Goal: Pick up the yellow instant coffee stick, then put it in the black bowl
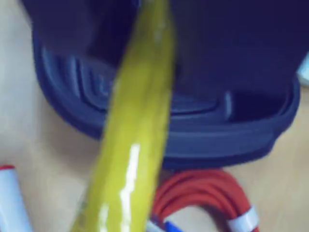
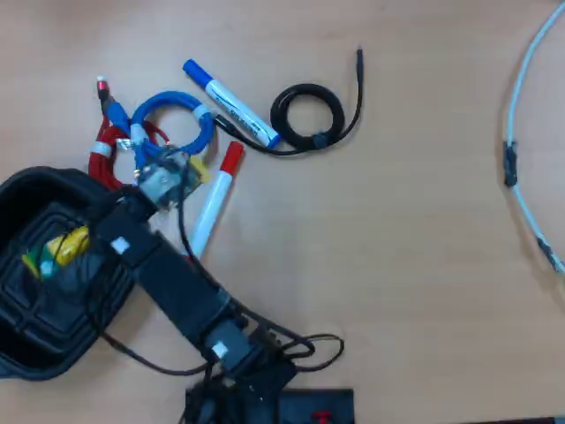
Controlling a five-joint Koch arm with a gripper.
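Observation:
The yellow instant coffee stick (image 1: 140, 125) fills the middle of the wrist view as a blurred slanted strip, close to the camera and in front of the black bowl (image 1: 231, 135). From overhead, the stick (image 2: 64, 247) hangs over the inside of the black bowl (image 2: 35, 349) at the table's left, its green end (image 2: 33, 261) pointing left. My gripper (image 2: 81, 251) reaches over the bowl from the right and looks shut on the stick's right end. The jaws themselves are dark and hard to make out against the bowl.
Just beyond the bowl lie a red coiled cable (image 2: 104, 152), a blue coiled cable (image 2: 172, 113) and a red-capped white marker (image 2: 214, 199). A blue-capped marker (image 2: 231, 104) and a black coiled cable (image 2: 307, 113) lie farther off. A white cable (image 2: 521, 132) runs along the right edge.

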